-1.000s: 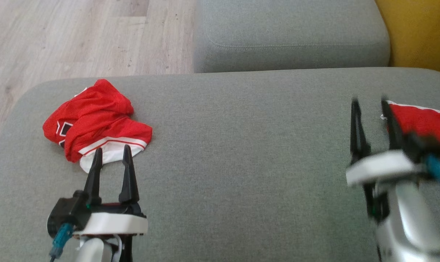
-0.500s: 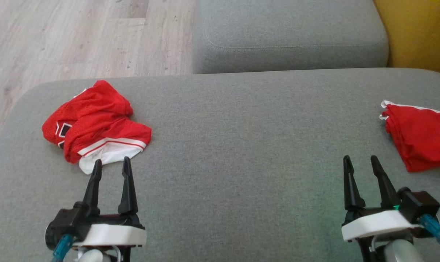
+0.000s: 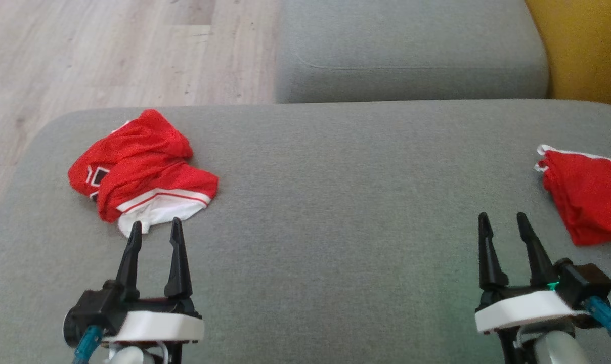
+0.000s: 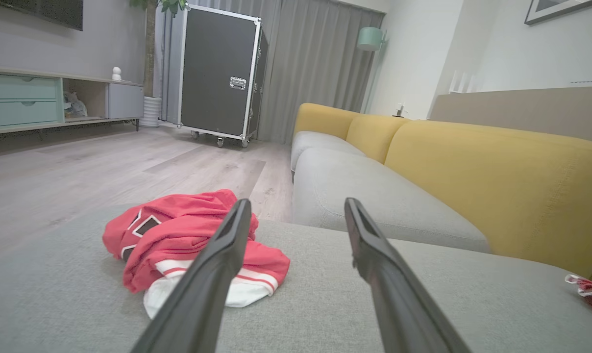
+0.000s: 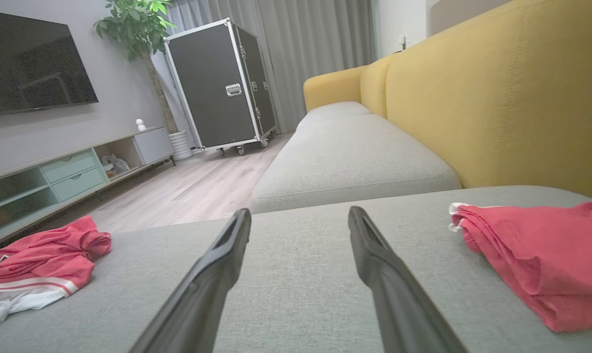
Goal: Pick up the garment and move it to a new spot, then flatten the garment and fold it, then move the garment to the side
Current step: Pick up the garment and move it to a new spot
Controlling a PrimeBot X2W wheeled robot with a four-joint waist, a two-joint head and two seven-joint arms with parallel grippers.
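Note:
A crumpled red garment [image 3: 138,167] with a white hem lies in a heap on the grey sofa cushion [image 3: 336,202] at the left. My left gripper [image 3: 156,223] stands open just short of its white edge, holding nothing; the same heap [image 4: 178,235] sits behind the left finger in the left wrist view. A second red garment [image 3: 588,202], folded flat, lies at the cushion's right edge. My right gripper [image 3: 502,216] is open and empty, a little to the left of and nearer than that folded piece [image 5: 536,255].
Wooden floor [image 3: 108,50] lies beyond the cushion's far left edge. Another grey seat cushion [image 3: 411,50] adjoins at the back, with the yellow backrest [image 3: 583,50] to the right. A black wheeled case [image 5: 222,83] stands far off on the floor.
My right gripper has drawn back from beside the folded red garment toward the cushion's near edge. The head camera shifted slightly. The left gripper has stayed where it was.

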